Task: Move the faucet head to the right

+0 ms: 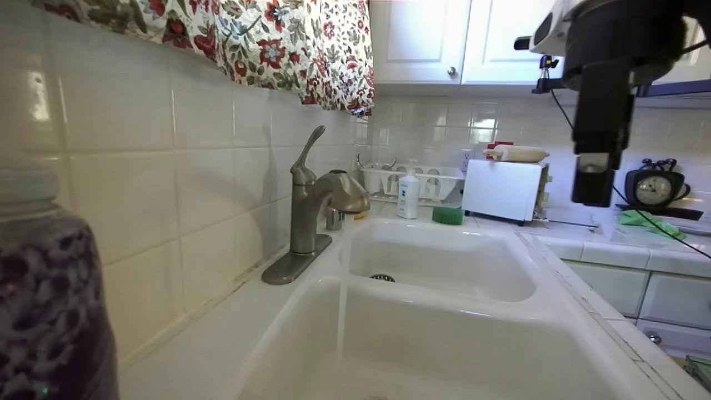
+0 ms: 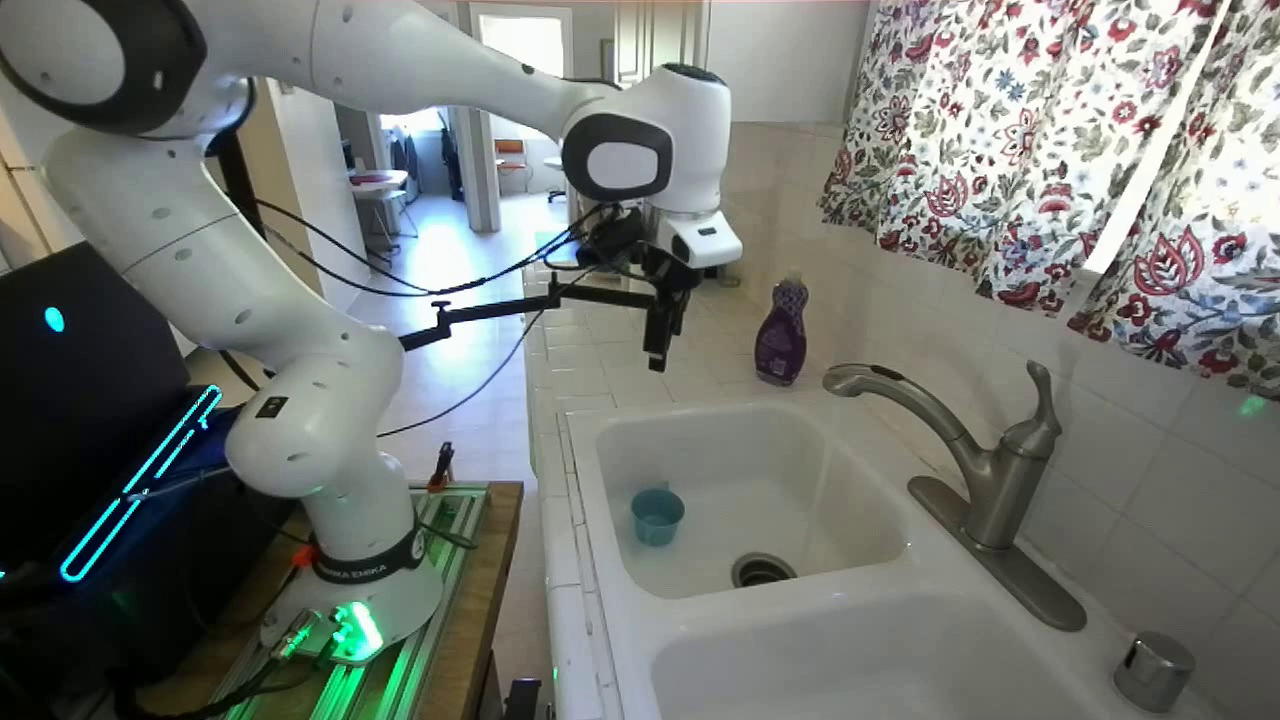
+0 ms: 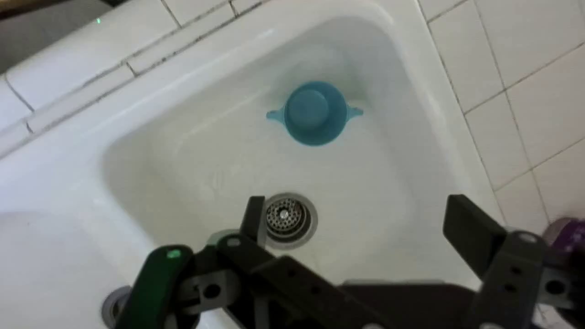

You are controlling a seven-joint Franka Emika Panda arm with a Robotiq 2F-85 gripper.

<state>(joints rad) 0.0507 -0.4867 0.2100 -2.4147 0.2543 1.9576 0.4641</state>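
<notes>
We see the arm [image 2: 440,60] hold its jaws above the sink [image 2: 740,612], spread wide apart with nothing gripped between them. In both exterior views we find the faucet head [image 2: 905,398] well apart from them, curving out over the sink; a thin stream [image 1: 341,300] runs down from it in an exterior view. Seen in an exterior view, a purple bottle [image 2: 782,340] shows upright between the jaws and the faucet head, on the tiled tabletop [image 2: 600,355] just beyond the far basin [image 2: 740,450]; we cannot tell how much it obstructs. A blue two-handled cup [image 3: 315,113] sits mouth up in that basin, left of its drain [image 3: 290,224], and a metal cap [image 2: 1155,672] stands at the near right, beside the near basin [image 2: 860,660]. At the far end in an exterior view we make out a dish rack [image 1: 444,175], a pump bottle [image 1: 408,200], a green scrubber [image 1: 447,215], a dark clock [image 1: 652,190] and a white box [image 1: 500,191] bearing a rolling pin [image 1: 519,154]. We count one arm, one faucet head, two basins, two drains in the wrist view, and one each of cup, metal cap, purple bottle, pump bottle, dish rack, scrubber, clock, box and rolling pin.
</notes>
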